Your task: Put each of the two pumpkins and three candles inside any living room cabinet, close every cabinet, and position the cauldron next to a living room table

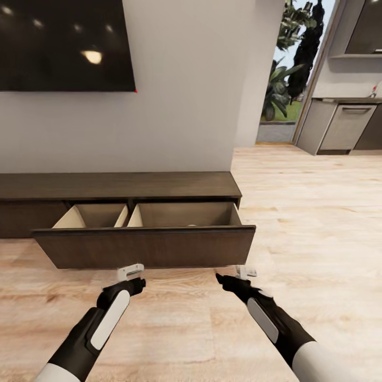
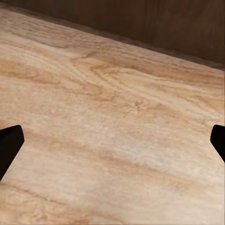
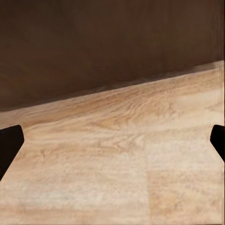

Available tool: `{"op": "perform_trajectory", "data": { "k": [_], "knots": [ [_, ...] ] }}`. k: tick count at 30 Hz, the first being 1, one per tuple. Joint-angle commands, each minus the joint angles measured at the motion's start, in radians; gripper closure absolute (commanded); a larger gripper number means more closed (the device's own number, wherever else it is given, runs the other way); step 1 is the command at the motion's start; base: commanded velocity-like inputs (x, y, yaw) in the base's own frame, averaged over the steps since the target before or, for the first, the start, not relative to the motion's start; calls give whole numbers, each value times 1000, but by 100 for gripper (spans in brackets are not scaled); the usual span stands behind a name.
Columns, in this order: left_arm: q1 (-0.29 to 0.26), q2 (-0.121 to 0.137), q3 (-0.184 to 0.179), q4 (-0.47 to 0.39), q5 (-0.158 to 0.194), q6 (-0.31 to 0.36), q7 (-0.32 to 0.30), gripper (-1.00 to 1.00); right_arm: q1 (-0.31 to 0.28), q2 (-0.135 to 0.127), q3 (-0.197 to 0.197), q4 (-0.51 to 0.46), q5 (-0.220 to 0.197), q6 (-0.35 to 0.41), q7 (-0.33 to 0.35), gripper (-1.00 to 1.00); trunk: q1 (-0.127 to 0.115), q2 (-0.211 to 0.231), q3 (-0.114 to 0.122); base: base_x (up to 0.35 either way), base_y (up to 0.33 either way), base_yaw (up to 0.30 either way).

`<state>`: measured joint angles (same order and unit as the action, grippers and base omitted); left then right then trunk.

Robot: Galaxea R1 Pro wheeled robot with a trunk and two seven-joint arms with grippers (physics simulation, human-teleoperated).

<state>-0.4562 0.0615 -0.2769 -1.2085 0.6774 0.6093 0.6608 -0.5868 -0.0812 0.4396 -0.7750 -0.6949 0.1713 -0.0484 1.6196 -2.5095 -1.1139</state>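
The cabinet (image 1: 122, 185) is being shown against the wall, its drawer (image 1: 146, 245) pulled out; the contents are largely being hidden by its front. The left gripper (image 1: 130, 271) and right gripper (image 1: 245, 271) are being held wide apart, empty, above the floor (image 1: 297, 212).

You get an evenly lit, soft render: the wood floor (image 1: 297, 223) reads bright and pale, with daylight coming from the glazed opening (image 1: 289, 69) at the far right. The wall television (image 1: 63, 42) throws back several ceiling-light glare spots. A soft shadow lies under the cabinet (image 1: 143, 246) and its open drawer front. Your two wrist views look slightly blurred, grain smeared; verticals lean toward the head view's edges.
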Motion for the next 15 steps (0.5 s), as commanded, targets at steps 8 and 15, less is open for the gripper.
{"op": "perform_trajectory", "data": {
  "k": [8,15],
  "knots": [
    [-1,4,-96,82,-6,-151,9,-100,-1,39,17,192,-6,-230,2,-100,3,-2,-32,0,0,0],
    [-1,6,-156,163,-5,-314,8,-100,-1,50,18,254,-6,-331,-6,-100,6,-4,-59,0,0,0]
  ]
}}
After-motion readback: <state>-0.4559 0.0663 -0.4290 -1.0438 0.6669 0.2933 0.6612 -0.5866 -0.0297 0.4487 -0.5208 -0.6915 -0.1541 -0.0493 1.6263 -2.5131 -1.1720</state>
